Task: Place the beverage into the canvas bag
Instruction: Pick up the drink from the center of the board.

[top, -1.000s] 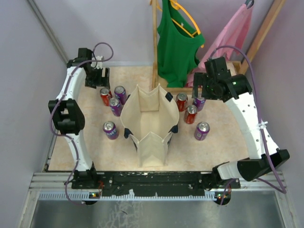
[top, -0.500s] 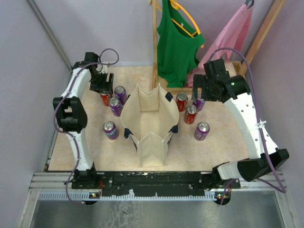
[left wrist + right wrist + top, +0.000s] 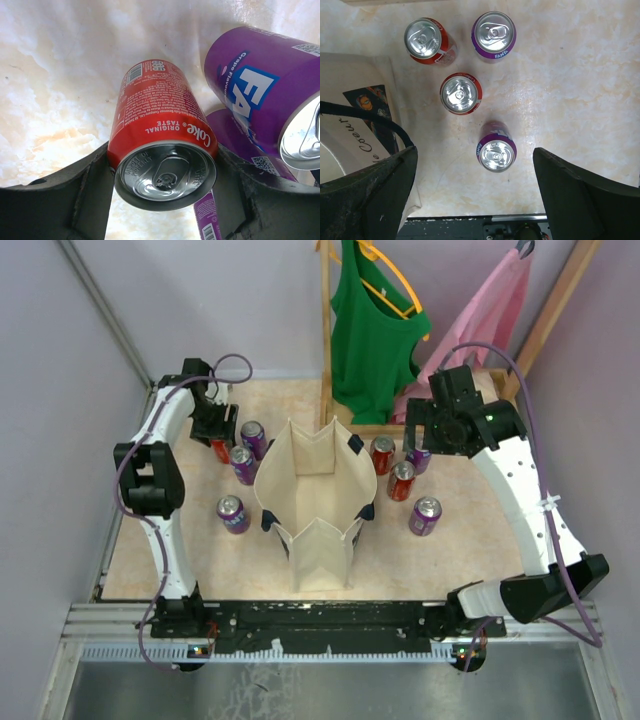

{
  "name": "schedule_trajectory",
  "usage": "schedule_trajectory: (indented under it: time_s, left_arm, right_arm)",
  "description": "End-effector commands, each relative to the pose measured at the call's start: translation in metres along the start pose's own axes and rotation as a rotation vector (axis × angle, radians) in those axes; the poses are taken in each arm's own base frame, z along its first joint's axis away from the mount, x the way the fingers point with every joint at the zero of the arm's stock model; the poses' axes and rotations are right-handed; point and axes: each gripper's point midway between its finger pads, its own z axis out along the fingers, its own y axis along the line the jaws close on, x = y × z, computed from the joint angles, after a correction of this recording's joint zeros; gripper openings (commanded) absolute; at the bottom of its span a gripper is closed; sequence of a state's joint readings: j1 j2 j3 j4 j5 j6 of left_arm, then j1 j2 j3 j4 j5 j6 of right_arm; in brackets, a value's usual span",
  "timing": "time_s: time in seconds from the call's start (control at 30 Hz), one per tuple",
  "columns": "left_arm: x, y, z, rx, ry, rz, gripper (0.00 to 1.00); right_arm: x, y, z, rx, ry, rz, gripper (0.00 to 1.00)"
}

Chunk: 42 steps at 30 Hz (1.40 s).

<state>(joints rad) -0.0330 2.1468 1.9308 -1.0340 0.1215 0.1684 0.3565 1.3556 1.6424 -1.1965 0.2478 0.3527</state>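
The cream canvas bag (image 3: 320, 552) with dark handles stands upright and open mid-table; its edge shows in the right wrist view (image 3: 350, 100). My left gripper (image 3: 215, 430) (image 3: 164, 150) is low at the back left. Its fingers (image 3: 90, 190) press both sides of an upright red Coke can (image 3: 160, 115) standing on the table. Purple Fanta cans (image 3: 260, 90) stand right beside it. My right gripper (image 3: 425, 435) (image 3: 474, 152) is open and empty, hovering above two red cans (image 3: 461, 93) and two purple cans (image 3: 496, 150) to the right of the bag.
Purple cans stand left of the bag (image 3: 242, 462) (image 3: 232, 512). A wooden rack post (image 3: 325, 340) with a green top (image 3: 370, 330) and a pink garment (image 3: 485, 310) hangs at the back. Walls close in on both sides.
My left gripper has come down around the red can. The right arm has barely shifted.
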Motion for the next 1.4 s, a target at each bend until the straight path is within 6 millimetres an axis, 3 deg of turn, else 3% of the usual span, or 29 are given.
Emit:
schedule_trajectory:
  time_s: [0.0, 0.13, 0.23, 0.3, 0.37, 0.4, 0.53, 0.73, 0.93, 1.0, 1.07, 1.2, 1.37]
  left_arm:
    - [0.007, -0.002, 0.003, 0.001, 0.033, 0.015, 0.65]
    - [0.006, -0.002, 0.005, 0.005, 0.038, 0.022, 0.75]
    - [0.007, -0.002, 0.007, 0.009, 0.049, 0.026, 0.70]
    - [0.008, -0.004, 0.007, 0.018, 0.053, 0.027, 0.48]
    - [0.006, -0.004, 0.004, 0.022, 0.047, 0.028, 0.13]
    - [0.004, -0.004, 0.000, 0.019, 0.039, 0.030, 0.01]
    - [-0.014, -0.006, -0.025, 0.013, -0.037, 0.040, 0.00]
    - [-0.052, -0.002, -0.080, -0.039, -0.224, 0.096, 0.00]
    - [-0.067, -0.012, -0.121, -0.029, -0.342, 0.137, 0.00]
    - [-0.077, -0.021, -0.145, -0.004, -0.412, 0.152, 0.00]
    - [-0.095, -0.033, -0.182, 0.021, -0.526, 0.178, 0.00]
    - [-0.115, -0.079, -0.256, 0.115, -0.740, 0.320, 0.00]
    - [-0.091, -0.161, -0.330, 0.365, -0.927, 0.545, 0.00]
  right_arm:
    - [-0.007, -0.001, -0.008, -0.024, -0.051, 0.027, 0.99]
    - [-0.004, -0.001, -0.007, -0.023, -0.043, 0.025, 0.99]
    - [-0.003, -0.001, -0.006, -0.026, -0.042, 0.030, 0.99]
    - [-0.002, 0.000, -0.005, -0.028, -0.039, 0.031, 0.99]
    - [-0.001, 0.000, -0.005, -0.030, -0.037, 0.032, 0.99]
    - [0.000, 0.000, -0.005, -0.030, -0.036, 0.031, 0.99]
    - [0.001, -0.001, -0.004, -0.029, -0.032, 0.022, 0.99]
    - [0.001, -0.001, -0.002, -0.029, -0.032, 0.013, 0.99]
    - [0.001, 0.003, 0.002, -0.042, -0.028, 0.012, 0.99]
    - [0.001, 0.003, 0.002, -0.040, -0.029, 0.010, 0.99]
    - [0.001, 0.002, 0.002, -0.039, -0.029, 0.008, 0.99]
    - [0.001, 0.003, 0.005, -0.037, -0.025, 0.001, 0.99]
    - [-0.003, 0.008, 0.011, -0.048, -0.021, -0.009, 0.99]
